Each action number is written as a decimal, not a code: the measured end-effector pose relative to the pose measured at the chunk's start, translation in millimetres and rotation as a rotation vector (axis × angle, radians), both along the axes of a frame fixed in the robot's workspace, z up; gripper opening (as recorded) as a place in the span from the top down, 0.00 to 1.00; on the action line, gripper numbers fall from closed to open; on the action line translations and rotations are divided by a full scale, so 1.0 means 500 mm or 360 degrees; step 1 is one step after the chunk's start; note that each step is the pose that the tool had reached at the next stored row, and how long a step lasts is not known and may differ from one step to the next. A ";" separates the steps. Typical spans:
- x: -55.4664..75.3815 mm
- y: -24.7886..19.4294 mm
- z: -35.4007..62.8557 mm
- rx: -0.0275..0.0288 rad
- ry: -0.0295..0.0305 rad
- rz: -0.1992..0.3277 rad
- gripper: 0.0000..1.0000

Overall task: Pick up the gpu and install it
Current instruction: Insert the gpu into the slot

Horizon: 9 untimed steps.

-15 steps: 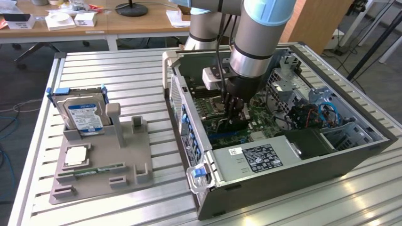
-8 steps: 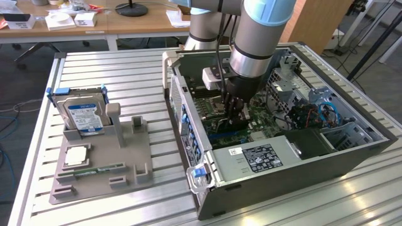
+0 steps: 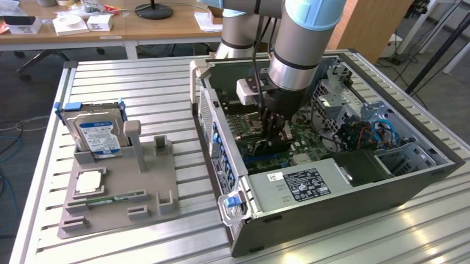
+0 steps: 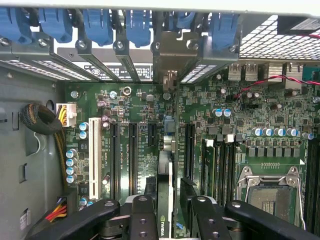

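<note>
Inside the computer case (image 3: 411, 181), the gripper (image 4: 169, 212) loosely straddles the upright, logo-marked gpu (image 4: 164, 200), fingers slightly parted.

Hard drive (image 3: 98, 133) upright in grey holder (image 3: 121, 190)

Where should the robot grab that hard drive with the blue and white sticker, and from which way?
Probably its upper half, coming down from above. The hard drive stands upright in the gray holder, lower end tucked in a pocket, upper part sticking free. Pinching the flat label face and the back seems easiest, since it is thin that way.
</note>
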<state>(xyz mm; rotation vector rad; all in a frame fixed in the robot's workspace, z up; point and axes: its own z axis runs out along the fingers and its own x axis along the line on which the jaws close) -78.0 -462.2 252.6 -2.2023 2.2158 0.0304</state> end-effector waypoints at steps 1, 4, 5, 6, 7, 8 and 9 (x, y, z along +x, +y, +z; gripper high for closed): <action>0.000 0.0000 0.000 0.00001 0.00000 0.0000 0.67; 0.000 0.0000 0.000 0.00000 0.00000 0.0000 0.67; 0.000 0.0000 0.000 -0.00001 0.00000 0.0000 0.67; 0.000 0.0000 0.000 0.00000 0.00000 0.0000 0.67; 0.000 0.0000 0.000 -0.00001 0.00000 0.0000 0.67; 0.000 0.0000 0.000 0.00000 0.00000 0.0000 0.67; 0.000 0.0000 0.000 0.00000 0.00000 0.0000 0.67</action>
